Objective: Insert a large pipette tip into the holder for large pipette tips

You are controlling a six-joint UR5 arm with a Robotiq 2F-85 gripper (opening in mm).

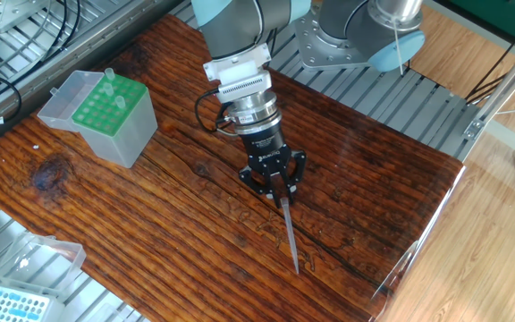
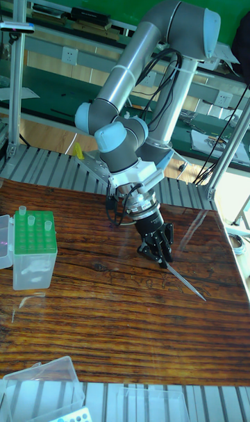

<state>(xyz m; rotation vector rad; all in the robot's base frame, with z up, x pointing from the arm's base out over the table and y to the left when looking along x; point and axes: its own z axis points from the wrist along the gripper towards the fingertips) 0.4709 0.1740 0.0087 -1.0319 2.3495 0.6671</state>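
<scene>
A large pipette tip point(image 1: 291, 234) point(image 2: 186, 281), long, thin and greyish, lies slanted on the wooden table with its fine point toward the near edge. My gripper point(image 1: 281, 190) point(image 2: 165, 261) is down at its thick end with the fingers shut on it. The holder for large pipette tips point(image 1: 110, 109) point(image 2: 34, 250), a translucent box with a green hole-grid top and its clear lid swung open, stands at the table's left, well apart from the gripper. A few tips stand upright in its far holes.
A flatter box with a light blue grid top point(image 1: 9, 304) sits off the table's near left corner, with a clear lid point(image 1: 41, 253) beside it. Cables point(image 1: 25, 36) lie on the metal frame at the far left. The table's right edge point(image 1: 436, 210) is close.
</scene>
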